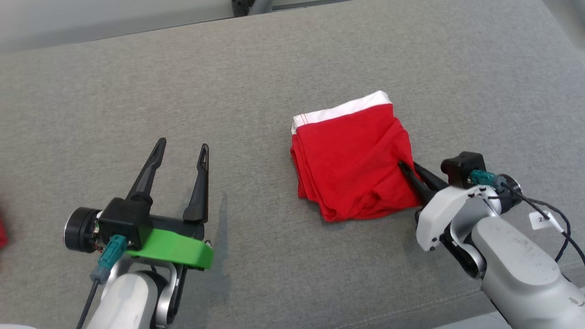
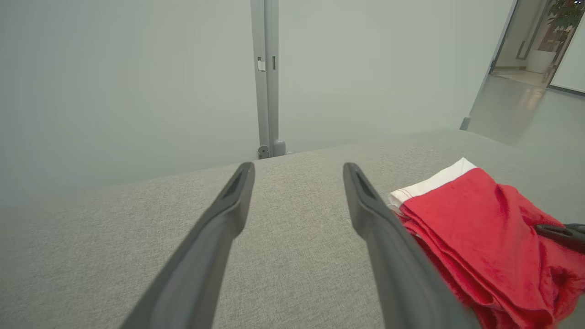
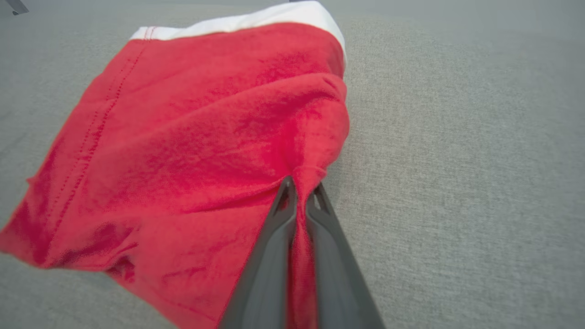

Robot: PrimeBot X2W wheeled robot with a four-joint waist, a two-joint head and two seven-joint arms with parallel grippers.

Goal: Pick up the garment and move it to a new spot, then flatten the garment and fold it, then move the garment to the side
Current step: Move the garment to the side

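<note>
White tag on my R wrist cable has writing, too small to read. Grey fabric surface w/ a grey post behind it, and a red scrap at the head view's L edge. Folded red garment w/ white waistband lies R of centre: my right gripper is pinched tight on its near-R edge, cloth bunched btw the fingers, while my left gripper is spread wide over bare surface, well apart to the L.

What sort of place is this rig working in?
Likely an office or lab test bay: a grey fabric-covered surface, a frosted partition on a metal post behind it, and a doorway onto a hallway with a potted plant.
</note>
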